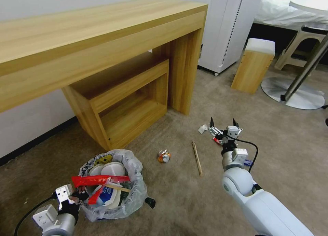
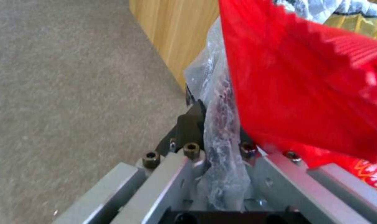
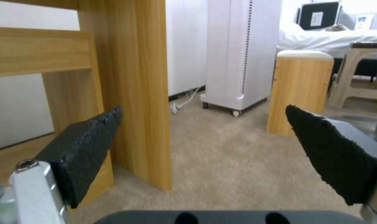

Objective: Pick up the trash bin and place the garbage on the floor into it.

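Left pincer [image 1: 79,196] clenched on bin [image 1: 112,183] rim. Right pincer [image 1: 222,123] released above floor [image 1: 177,191], near paper [image 1: 203,128]; can [image 1: 164,156] and stick [image 1: 197,158] lie loose.

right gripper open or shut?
Open. The right gripper has its black pads spread wide over the floor, nothing between them.

Head camera looks down over carpet [image 1: 191,202]; left wrist close against bin liner [image 2: 221,149]; right wrist low, level, sharing desk leg [image 3: 143,93].
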`<state>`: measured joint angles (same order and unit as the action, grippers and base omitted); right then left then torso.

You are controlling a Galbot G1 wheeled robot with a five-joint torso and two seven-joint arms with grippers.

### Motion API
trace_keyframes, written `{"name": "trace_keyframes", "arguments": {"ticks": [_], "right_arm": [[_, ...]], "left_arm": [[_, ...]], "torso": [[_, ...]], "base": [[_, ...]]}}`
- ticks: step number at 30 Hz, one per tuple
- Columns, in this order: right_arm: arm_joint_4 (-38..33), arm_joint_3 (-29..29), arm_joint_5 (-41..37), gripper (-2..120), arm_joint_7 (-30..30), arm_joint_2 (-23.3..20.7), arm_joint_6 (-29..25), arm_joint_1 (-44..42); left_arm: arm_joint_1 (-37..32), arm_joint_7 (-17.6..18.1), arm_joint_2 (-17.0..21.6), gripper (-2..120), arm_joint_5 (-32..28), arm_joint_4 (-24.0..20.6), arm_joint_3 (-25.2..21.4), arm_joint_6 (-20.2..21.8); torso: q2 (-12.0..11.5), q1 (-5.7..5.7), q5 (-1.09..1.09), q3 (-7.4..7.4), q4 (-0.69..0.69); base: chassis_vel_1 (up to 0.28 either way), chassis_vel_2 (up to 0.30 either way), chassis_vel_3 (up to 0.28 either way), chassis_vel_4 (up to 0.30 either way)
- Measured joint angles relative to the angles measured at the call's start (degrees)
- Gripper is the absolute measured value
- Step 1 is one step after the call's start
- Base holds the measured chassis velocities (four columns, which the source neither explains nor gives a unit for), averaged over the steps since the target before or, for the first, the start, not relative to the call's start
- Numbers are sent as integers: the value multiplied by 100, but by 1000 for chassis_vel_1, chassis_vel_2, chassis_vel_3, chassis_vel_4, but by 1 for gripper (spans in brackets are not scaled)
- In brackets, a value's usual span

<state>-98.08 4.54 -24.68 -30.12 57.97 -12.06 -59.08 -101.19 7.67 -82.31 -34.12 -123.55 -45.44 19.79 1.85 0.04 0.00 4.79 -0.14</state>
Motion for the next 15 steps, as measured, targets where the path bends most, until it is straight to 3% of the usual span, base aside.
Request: {"name": "trace_keyframes", "arguments": {"ticks": [15], "right_arm": [[72, -165, 6, 100, 27, 5, -66, 134]], "left_arm": [[-1, 28, 67, 1, -85, -42, 0, 72]], "torso": [[0, -1, 0, -2, 1]], "base": [[-10, 15, 10, -8]]}}
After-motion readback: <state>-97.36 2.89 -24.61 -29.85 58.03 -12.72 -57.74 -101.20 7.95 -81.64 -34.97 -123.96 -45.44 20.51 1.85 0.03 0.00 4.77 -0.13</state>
